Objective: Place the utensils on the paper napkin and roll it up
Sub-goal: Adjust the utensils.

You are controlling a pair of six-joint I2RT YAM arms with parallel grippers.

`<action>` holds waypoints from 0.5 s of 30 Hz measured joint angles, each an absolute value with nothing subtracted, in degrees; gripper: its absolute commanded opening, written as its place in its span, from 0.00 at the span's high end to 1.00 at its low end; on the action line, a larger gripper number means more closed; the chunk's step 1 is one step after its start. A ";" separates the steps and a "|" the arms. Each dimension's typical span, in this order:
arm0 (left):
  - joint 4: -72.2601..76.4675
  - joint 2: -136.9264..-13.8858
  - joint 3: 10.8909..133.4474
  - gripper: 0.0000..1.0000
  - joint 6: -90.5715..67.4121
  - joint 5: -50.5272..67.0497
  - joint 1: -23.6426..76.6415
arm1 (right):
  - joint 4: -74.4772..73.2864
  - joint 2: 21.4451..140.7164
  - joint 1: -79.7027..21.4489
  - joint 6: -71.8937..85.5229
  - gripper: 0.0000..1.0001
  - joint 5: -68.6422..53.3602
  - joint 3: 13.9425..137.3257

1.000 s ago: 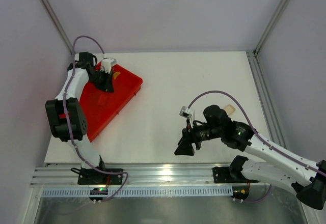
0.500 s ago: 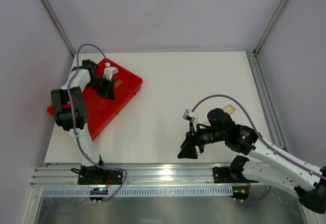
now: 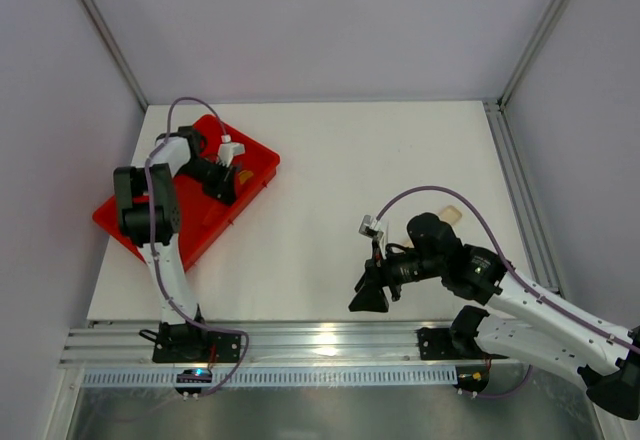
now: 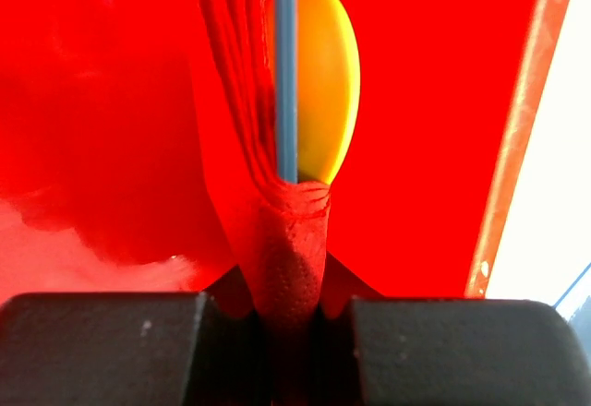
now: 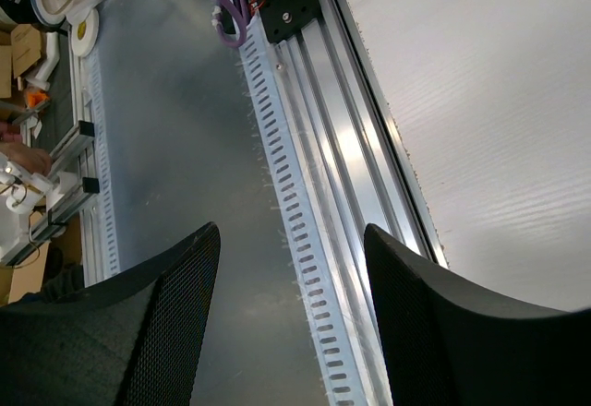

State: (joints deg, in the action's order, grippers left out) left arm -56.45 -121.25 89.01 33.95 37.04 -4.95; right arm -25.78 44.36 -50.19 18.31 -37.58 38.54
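At the far left corner of the tabletop [image 3: 380, 160] lies the red tray [image 3: 200, 225], and the left gripper [image 4: 294, 332] hangs over its right half; its fingers stand narrow, pinched on a bunched edge of the paper napkin [image 4: 291, 258], whose folds rise straight away from the fingers along their own line; the napkin is thus off the tray floor and gathered, not flat. Just beyond the folds, on their right side in the wrist view, sits a yellow-orange piece [image 4: 325, 83], rounded like a spoon bowl and probably a utensil; its long axis runs away from the fingers, parallel to the folds; a thin grey-blue strip [image 4: 286, 65] stands between the two, and I cannot tell what it is. The coming move likely turns on setting the napkin down in the tray and letting go, and the left arm is far the nearer. Well apart, near the near edge and right of middle, the right gripper [image 5: 291, 258] points at the rail [image 5: 314, 101]; its fingers stand wide, holding nothing. Beside that arm lies a pale tan piece [image 3: 452, 214], perhaps another utensil.
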 measured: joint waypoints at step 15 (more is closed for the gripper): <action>-57.36 -122.48 89.23 0.93 31.92 37.69 -3.11 | -25.85 43.66 -50.19 18.28 0.33 -36.56 38.54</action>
State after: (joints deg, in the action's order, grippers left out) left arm -57.36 -122.48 89.23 31.92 37.69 -3.11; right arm -25.85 43.66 -50.19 18.28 -36.56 38.54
